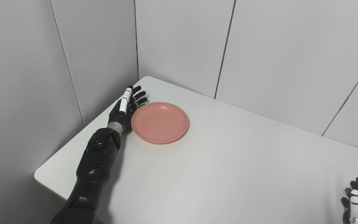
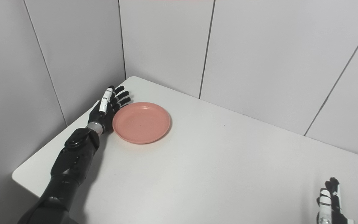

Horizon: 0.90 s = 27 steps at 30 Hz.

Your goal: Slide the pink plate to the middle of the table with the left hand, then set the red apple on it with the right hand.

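Note:
A pink plate [image 1: 160, 122] lies flat and empty on the white table [image 1: 216, 168], toward its far left corner. My left hand [image 1: 125, 107] rests on its edge against the plate's left rim, fingers straight and apart, holding nothing. My right hand [image 1: 356, 203] stays low at the bottom right corner, fingers up and apart, empty and partly cut off by the picture's edge. No red apple shows in either view.
Grey wall panels [image 1: 179, 43] close off the table on the left and at the back. The table's near left corner [image 1: 40, 175] is rounded, with a drop beyond it.

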Available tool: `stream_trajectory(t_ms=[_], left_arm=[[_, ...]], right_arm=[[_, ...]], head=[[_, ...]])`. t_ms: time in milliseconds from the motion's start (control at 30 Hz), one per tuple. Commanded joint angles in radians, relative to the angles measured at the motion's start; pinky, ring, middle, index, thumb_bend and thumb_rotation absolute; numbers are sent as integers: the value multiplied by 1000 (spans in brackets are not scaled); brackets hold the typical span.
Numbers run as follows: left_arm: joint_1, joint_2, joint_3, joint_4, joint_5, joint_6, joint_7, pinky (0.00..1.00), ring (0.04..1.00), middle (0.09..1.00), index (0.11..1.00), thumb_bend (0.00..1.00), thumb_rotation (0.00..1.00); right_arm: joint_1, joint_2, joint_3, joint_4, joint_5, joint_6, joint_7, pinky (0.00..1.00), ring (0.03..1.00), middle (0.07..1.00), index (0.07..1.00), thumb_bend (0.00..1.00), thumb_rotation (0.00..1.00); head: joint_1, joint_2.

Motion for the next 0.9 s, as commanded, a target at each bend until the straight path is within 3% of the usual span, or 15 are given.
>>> stream_trajectory(t_ms=[0,867], left_arm=[[-14,-13,-8,-6,-11,34,7,906,889,895,880,319,1000],[-8,-69,-60,16,-2,32,-7,887,872,882,871,298,1000]], right_arm=[[-24,4,-5,-26,5,-15,0,1000,1000,1000,1000,0,1000],[-23,-1,-6,-17,4,-23,2,1000,1000,1000,1000,0,1000]], head=[[-1,0],[-7,14]])
